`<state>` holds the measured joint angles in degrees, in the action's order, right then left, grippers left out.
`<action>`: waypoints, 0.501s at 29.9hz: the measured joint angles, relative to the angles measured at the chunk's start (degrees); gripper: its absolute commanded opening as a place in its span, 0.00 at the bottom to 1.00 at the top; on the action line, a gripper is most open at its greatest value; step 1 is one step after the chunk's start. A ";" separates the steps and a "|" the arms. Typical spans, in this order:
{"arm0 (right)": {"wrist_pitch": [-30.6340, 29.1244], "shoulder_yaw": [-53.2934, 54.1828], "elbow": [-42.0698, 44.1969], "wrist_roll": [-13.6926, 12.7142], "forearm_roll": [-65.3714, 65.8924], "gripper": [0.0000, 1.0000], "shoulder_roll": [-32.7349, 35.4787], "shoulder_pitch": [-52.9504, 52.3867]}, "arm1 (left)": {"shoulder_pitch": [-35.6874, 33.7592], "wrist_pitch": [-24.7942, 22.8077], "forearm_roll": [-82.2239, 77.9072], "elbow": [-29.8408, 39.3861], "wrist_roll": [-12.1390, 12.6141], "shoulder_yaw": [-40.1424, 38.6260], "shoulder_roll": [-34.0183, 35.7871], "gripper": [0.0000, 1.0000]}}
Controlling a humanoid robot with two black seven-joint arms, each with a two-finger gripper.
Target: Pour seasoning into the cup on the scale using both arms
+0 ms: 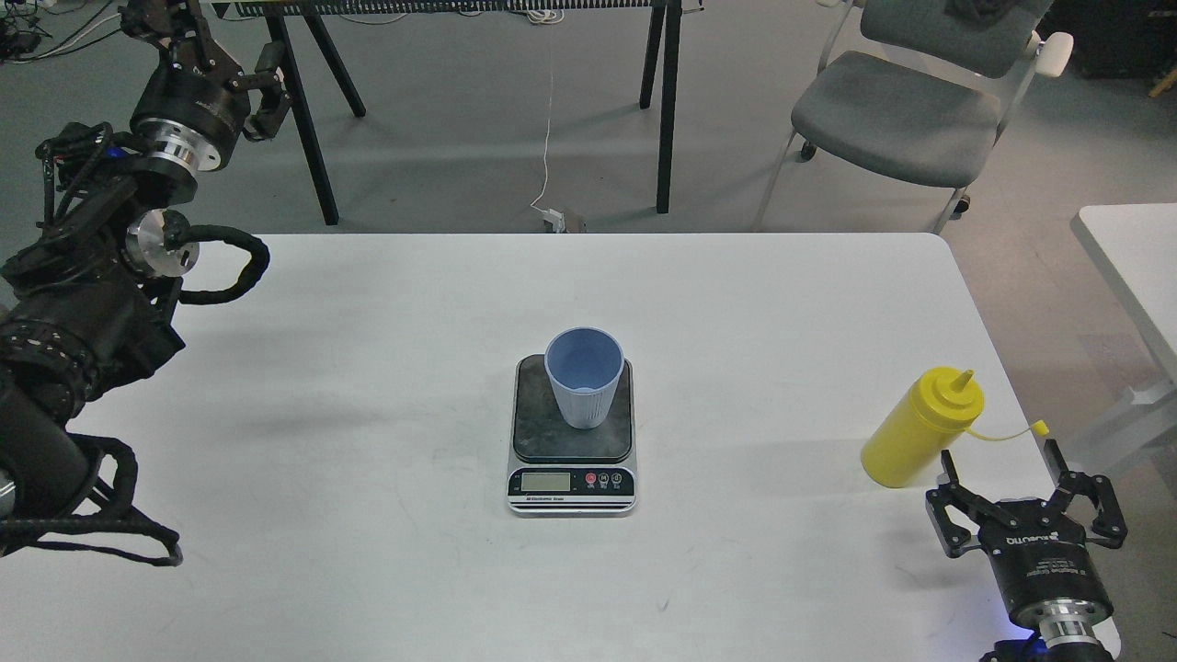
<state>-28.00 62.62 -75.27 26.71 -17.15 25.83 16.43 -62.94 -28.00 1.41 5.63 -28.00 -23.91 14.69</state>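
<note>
Seasoning (921, 428) near desk (368, 386) right edge; right hand (1002, 464) spread wide beside it; left hand (234, 51) beyond far-left corner, spread unclear.

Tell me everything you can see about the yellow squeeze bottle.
The yellow squeeze bottle looks like smooth plastic, with a domed top and cone nozzle. Its cap hangs off to the right on a thin strap, so the nozzle is uncovered. It stands upright on the white table near the right edge. Nothing grips it; the right gripper sits open just in front of it.
</note>
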 measured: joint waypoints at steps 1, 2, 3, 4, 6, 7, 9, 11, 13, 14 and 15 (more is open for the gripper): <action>0.00 0.06 0.32 0.00 0.01 1.00 1.70 0.09 | 0.04 0.00 0.00 0.00 0.00 0.00 -0.01 0.97; 0.00 0.08 0.74 0.00 0.11 1.00 3.40 0.14 | 0.06 0.00 0.00 0.00 0.00 0.00 -0.01 0.97; 0.00 0.08 1.44 0.00 0.30 1.00 5.68 0.13 | 0.07 0.00 0.00 0.00 0.00 0.00 -0.03 0.97; 0.00 0.07 2.23 0.00 0.50 1.00 8.02 0.07 | 0.08 0.00 0.00 0.00 0.00 0.00 -0.06 0.97; 0.00 0.03 3.73 0.00 0.94 1.00 12.08 -0.28 | 0.11 0.00 0.02 0.00 0.00 0.00 -0.10 0.97; 0.00 0.02 4.55 -0.01 1.26 1.00 13.92 -0.50 | 0.13 0.00 0.04 0.00 0.00 0.00 -0.11 0.97; 0.00 0.04 6.73 -0.03 2.48 1.00 18.10 -1.73 | 0.13 0.00 0.08 0.00 0.00 -0.05 -0.11 0.97; 0.00 0.07 9.13 -0.03 3.38 1.00 21.56 -4.31 | 0.13 0.00 0.09 -0.01 0.00 -0.08 -0.11 0.97; 0.00 0.09 12.25 -0.08 4.08 1.00 24.77 -9.10 | 0.12 0.00 0.09 -0.01 0.00 -0.09 -0.23 0.97; 0.00 -0.12 13.53 -0.17 4.38 1.00 25.88 -11.65 | 0.10 0.00 0.09 -0.01 0.00 -0.09 -0.33 0.97; 0.00 -0.51 14.81 -0.26 4.81 1.00 26.90 -14.76 | 0.02 0.00 0.10 0.00 0.00 -0.09 -0.45 0.97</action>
<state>-28.00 62.12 -60.46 26.44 -12.34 52.74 1.67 -62.92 -28.00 1.50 5.63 -28.00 -24.00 14.24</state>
